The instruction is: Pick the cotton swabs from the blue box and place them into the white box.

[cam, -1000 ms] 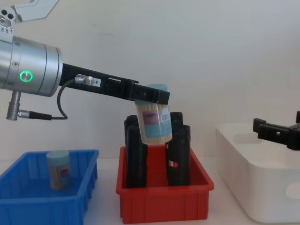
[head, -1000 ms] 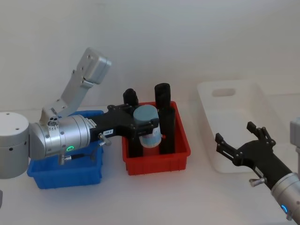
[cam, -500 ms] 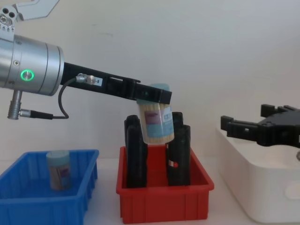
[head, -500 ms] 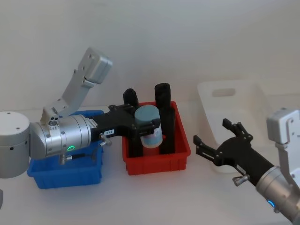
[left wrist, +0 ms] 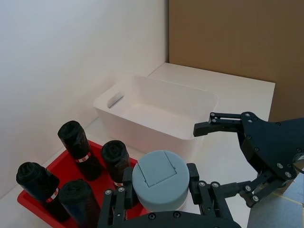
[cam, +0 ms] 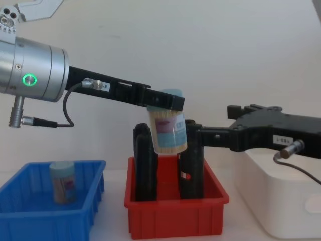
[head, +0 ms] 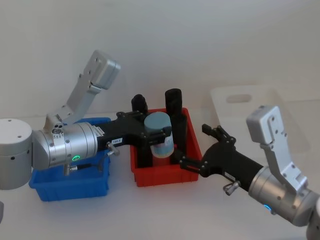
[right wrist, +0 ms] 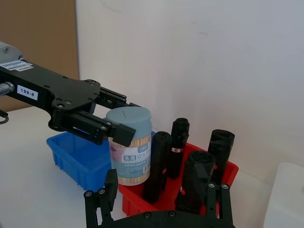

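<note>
We are holding one jar of cotton swabs (cam: 169, 133) clamped in our left gripper (head: 156, 134) above the red bin (cam: 175, 219), with our wide-open right gripper (head: 194, 145) hovering just beside it. The white box (left wrist: 156, 107) is sitting empty; another jar (cam: 62, 182) is waiting in the blue box (cam: 30, 222).

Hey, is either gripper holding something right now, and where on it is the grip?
The left gripper clamps a cotton swab jar at its lidded top, above the red bin. The right gripper is open, holding nothing.
</note>
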